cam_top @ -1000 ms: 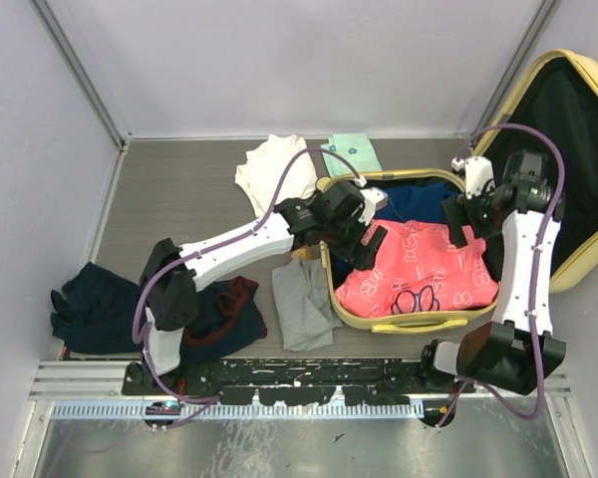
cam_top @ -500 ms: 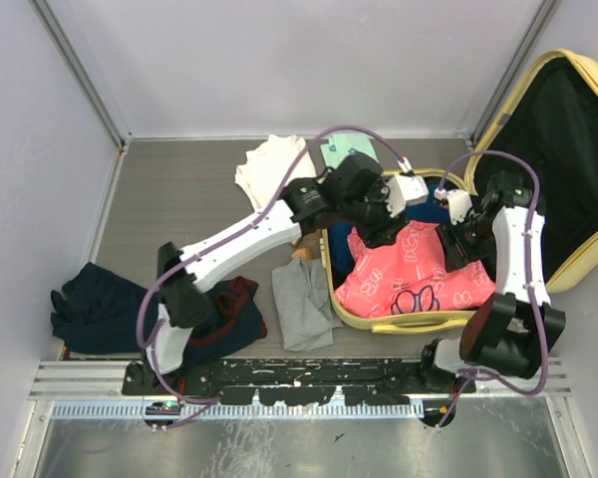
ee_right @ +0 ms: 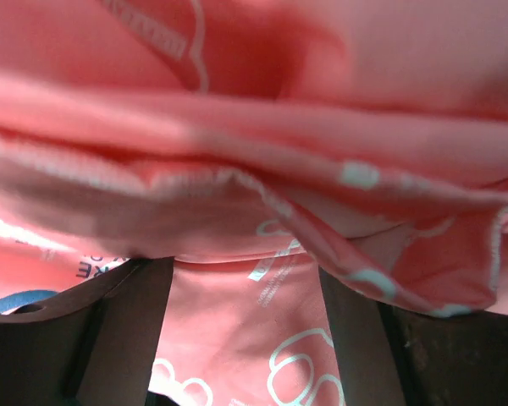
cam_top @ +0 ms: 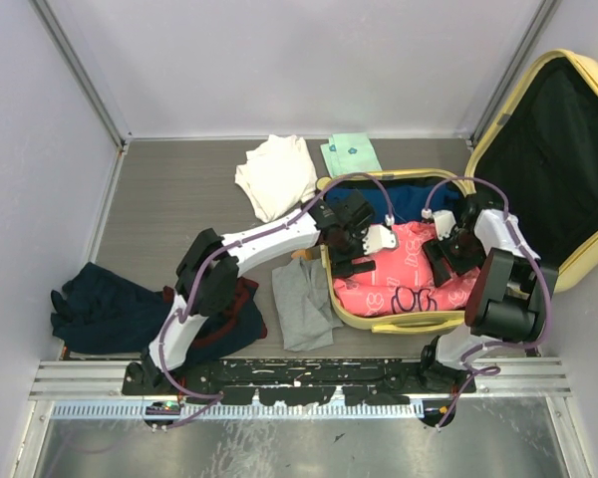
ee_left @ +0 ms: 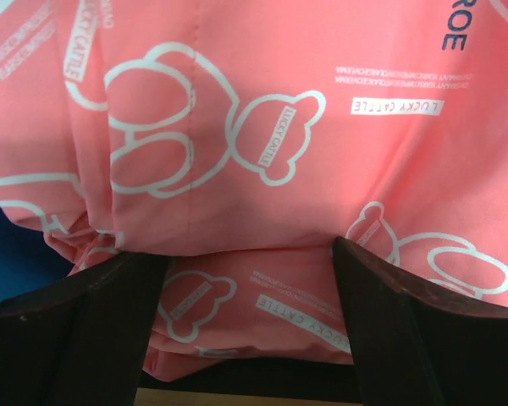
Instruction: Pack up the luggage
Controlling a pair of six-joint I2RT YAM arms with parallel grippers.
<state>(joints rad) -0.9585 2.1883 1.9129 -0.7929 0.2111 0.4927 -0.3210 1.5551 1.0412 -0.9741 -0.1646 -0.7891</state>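
Note:
The luggage [cam_top: 391,322] is a pale yellow suitcase lying open at the right, its black-lined lid [cam_top: 553,149] propped up against the wall. A pink printed garment [cam_top: 409,279] lies in it over a blue one [cam_top: 411,199]. Both grippers are down on the pink garment. The left gripper [cam_top: 360,253] is at its left edge and the right gripper [cam_top: 447,257] at its right part. In the left wrist view the left gripper [ee_left: 250,254] stands open with flat pink cloth [ee_left: 262,127] between its fingers. The right gripper [ee_right: 241,271] is open too, under a fold of pink cloth [ee_right: 262,144].
On the table left of the suitcase lie a cream shirt [cam_top: 277,174], a mint green folded item [cam_top: 352,154], a grey cloth [cam_top: 301,304], a navy and red garment [cam_top: 229,317] and a dark navy heap [cam_top: 95,304]. Walls close in left and back.
Both arms have dropped into the suitcase and pressed the pink garment down and flatter. Both sets of jaws narrowed, then widened again.

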